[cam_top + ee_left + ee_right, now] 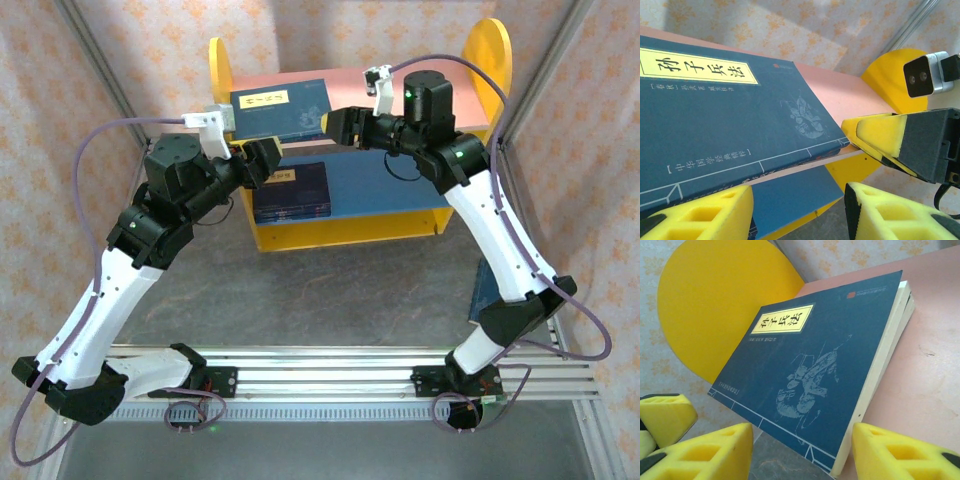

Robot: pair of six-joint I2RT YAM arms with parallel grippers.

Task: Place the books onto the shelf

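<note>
The shelf [488, 52] stands at the back of the table. Two stacked navy books, the top one with a yellow label, lie flat on its pink upper board [350, 85], and their near corner juts past the front edge. A stack of books lies on the blue lower board [385, 185]. My left gripper [262, 156] hovers open at the upper books' front left edge, its yellow pads [700, 215] empty. My right gripper [335, 125] is open at the books' right corner. In the right wrist view its fingers [900, 455] flank that corner [840, 450] without touching.
A dark blue flat thing [482, 285] lies on the grey table at the right, partly hidden behind my right arm. Patterned walls and metal posts [100, 60] close in the sides. The shelf's yellow side panels [715, 305] rise at each end.
</note>
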